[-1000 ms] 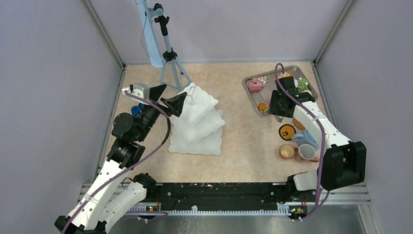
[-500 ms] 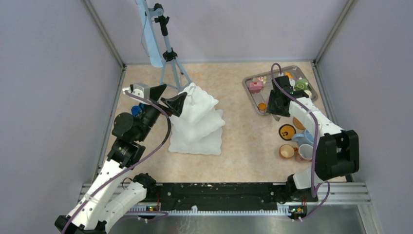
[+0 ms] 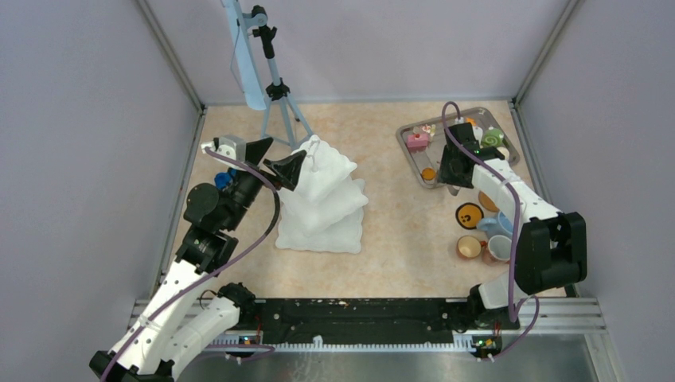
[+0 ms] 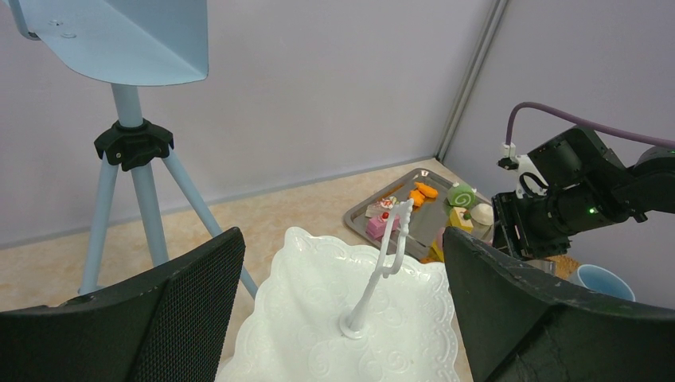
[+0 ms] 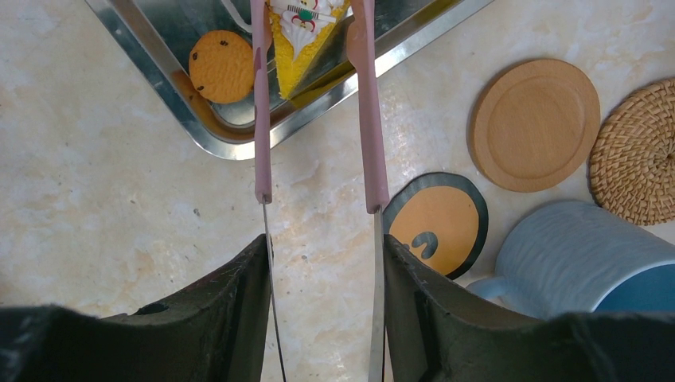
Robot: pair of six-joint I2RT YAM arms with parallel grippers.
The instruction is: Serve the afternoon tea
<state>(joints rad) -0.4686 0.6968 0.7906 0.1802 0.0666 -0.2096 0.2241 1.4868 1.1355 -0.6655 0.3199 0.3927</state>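
My right gripper (image 5: 322, 255) is shut on the pink tongs (image 5: 260, 119), one tong arm against each finger. The tong tips flank a yellow cake slice (image 5: 306, 36) in the metal tray (image 5: 231, 147), next to an orange cookie (image 5: 221, 66). The tray (image 3: 402, 135) also holds a pink cake (image 3: 417, 141) and a green roll (image 3: 493, 138). An orange-brown mug (image 3: 469, 247) and a whitish-pink mug (image 3: 501, 248) stand near the right arm. My left gripper (image 3: 275, 159) hangs open over the white tiered stand (image 4: 318, 318), holding nothing.
A blue mug (image 5: 573, 255), a black-rimmed orange coaster (image 5: 436, 223), a wooden coaster (image 5: 534, 123) and a wicker coaster (image 5: 641, 151) lie just in front of the tray. A blue tripod (image 3: 275, 87) stands behind the stand. Grey walls enclose the table on three sides.
My right arm swung and carried the tongs a little farther over the tray; its jaws narrowed slightly on the tongs. The left arm has not moved.
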